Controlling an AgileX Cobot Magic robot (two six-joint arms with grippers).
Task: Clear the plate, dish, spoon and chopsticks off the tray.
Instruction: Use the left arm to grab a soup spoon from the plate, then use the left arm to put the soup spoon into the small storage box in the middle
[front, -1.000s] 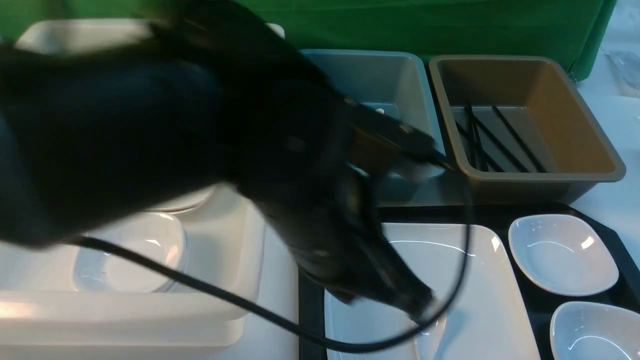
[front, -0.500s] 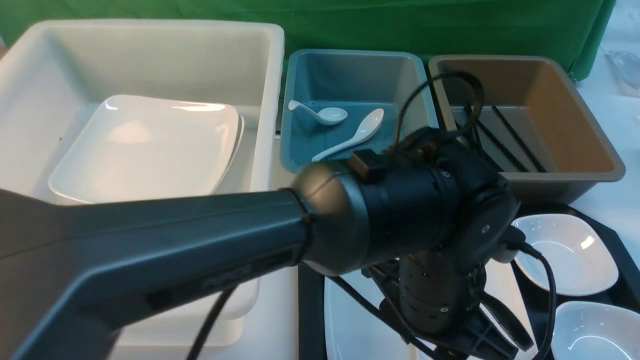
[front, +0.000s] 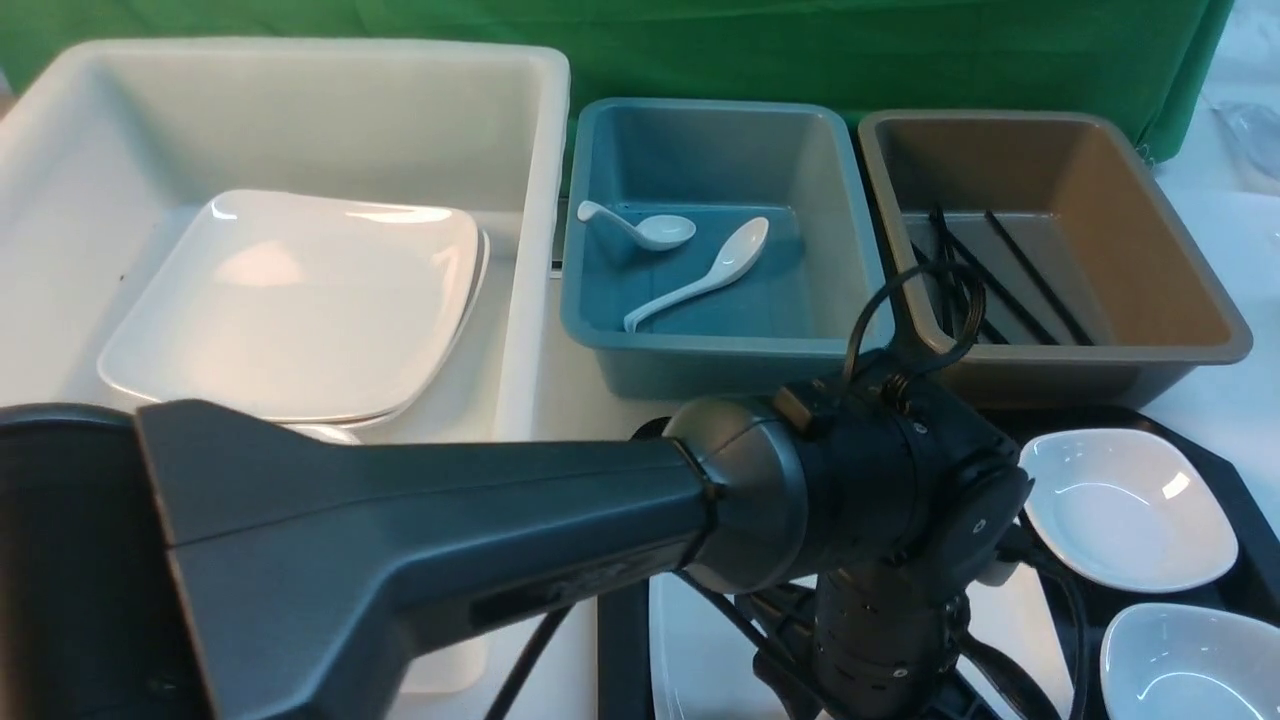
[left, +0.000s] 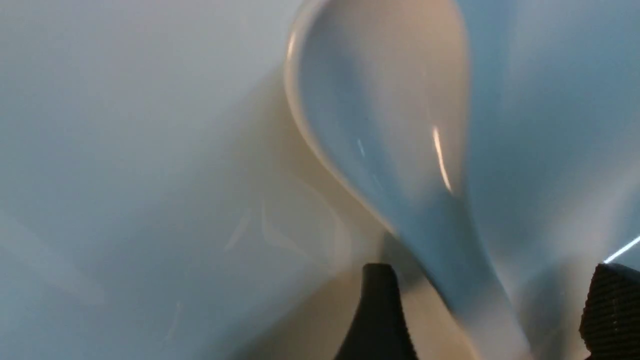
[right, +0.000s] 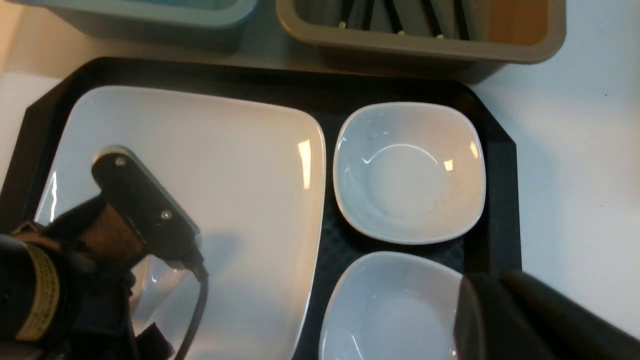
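step: spoon pickup. the left gripper (left: 492, 300) hangs low over the plate (right: 225, 165) on the tray (right: 500, 165), fingers spread wide and not clamped on anything. the spoon (left: 390, 125) lies on the plate, handle in the gap between them, bowl pointing away. the right gripper (right: 492, 285) hovers near a small dish (right: 395, 310) and holds nothing; fingers look close together, can't tell if fully closed. chopsticks (front: 1000, 275) already in the brown tub (front: 1130, 200). next, likely: close squarely on the glossy handle since it may slip, lift, carry to the blue tub (front: 720, 150).
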